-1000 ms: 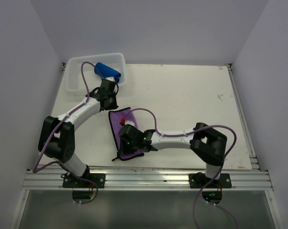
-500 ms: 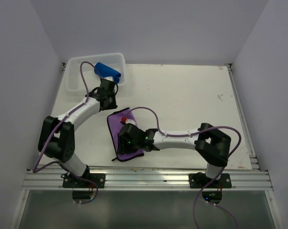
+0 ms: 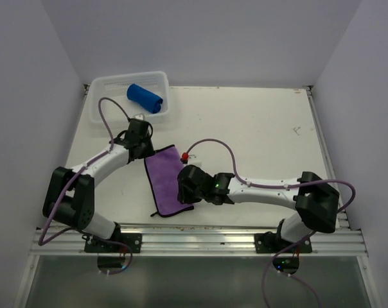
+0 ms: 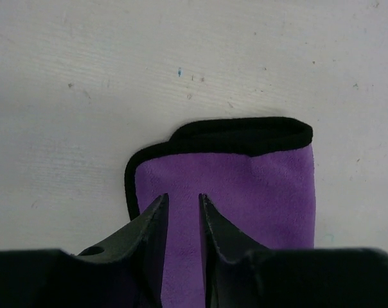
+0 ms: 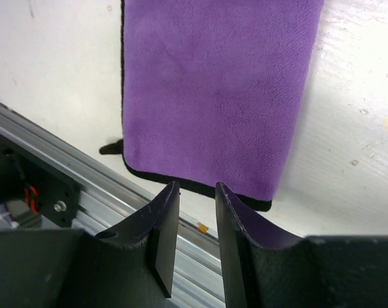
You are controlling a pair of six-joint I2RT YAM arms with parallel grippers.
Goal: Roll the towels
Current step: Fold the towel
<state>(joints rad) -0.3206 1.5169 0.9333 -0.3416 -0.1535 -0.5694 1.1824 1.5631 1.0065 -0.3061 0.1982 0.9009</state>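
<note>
The light purple towel (image 3: 165,179) with a dark edge lies flat and folded on the table near the front. It also shows in the left wrist view (image 4: 245,192) and the right wrist view (image 5: 213,90). The royal blue towel (image 3: 145,97) lies rolled in the white basket (image 3: 96,102). My left gripper (image 3: 144,149) hovers over the purple towel's far left corner, jaws a narrow gap apart (image 4: 182,199) and empty. My right gripper (image 3: 183,196) is at the towel's near right edge, jaws narrowly open (image 5: 197,186) and empty, tips just past the towel's near hem.
The basket stands at the table's far left corner. The metal rail (image 3: 200,240) runs along the front edge just below the purple towel and shows in the right wrist view (image 5: 52,167). A small red object (image 3: 184,156) sits on my right gripper.
My left gripper has moved only slightly by the purple towel's far corner. My right gripper has shifted right but is still over the towel's right edge.
</note>
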